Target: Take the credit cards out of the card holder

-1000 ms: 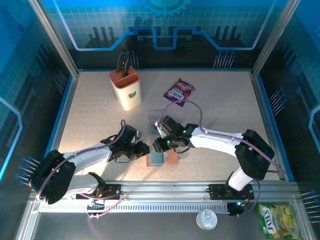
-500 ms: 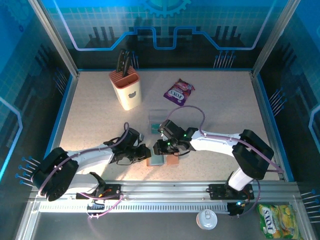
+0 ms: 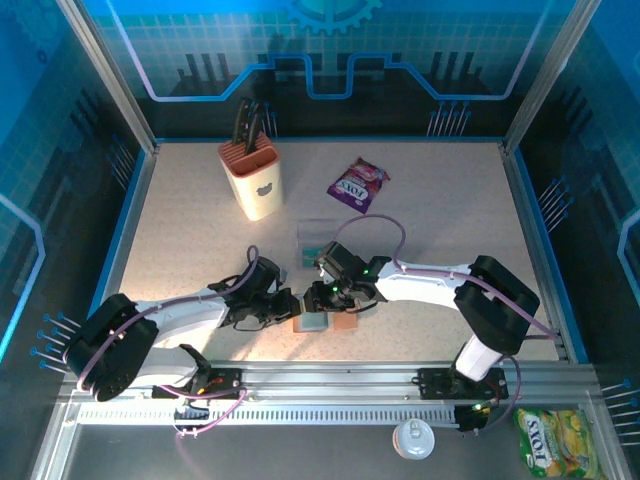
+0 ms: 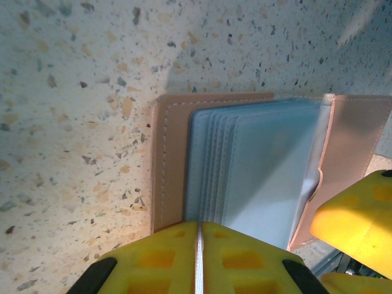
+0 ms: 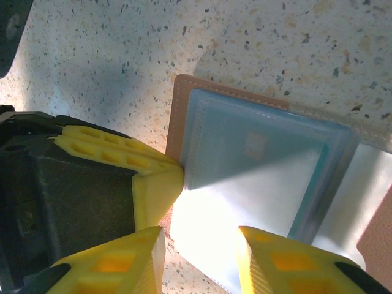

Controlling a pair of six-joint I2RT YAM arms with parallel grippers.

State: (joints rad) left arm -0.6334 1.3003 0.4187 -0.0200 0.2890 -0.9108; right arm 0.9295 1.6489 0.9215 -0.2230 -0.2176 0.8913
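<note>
Right end effector (image 5: 199, 244) released above card holder (image 5: 245, 156); left end effector (image 4: 197, 231) clenched alongside.

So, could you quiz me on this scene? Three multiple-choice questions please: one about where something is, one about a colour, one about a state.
1. Where on the table is the card holder?
A) far back corner
B) near the front, between the left hand and right hand
C) right edge

2. Its cover is:
A) black
B) tan-brown
C) red

3. The right hand is:
A) open
B) shut tight
C) clamped on a pen

Answers:
1 B, both hands meet over it in the top view.
2 B, the leather around the blue-grey sleeves is tan.
3 A, its yellow fingers stand apart over the sleeves.
</note>
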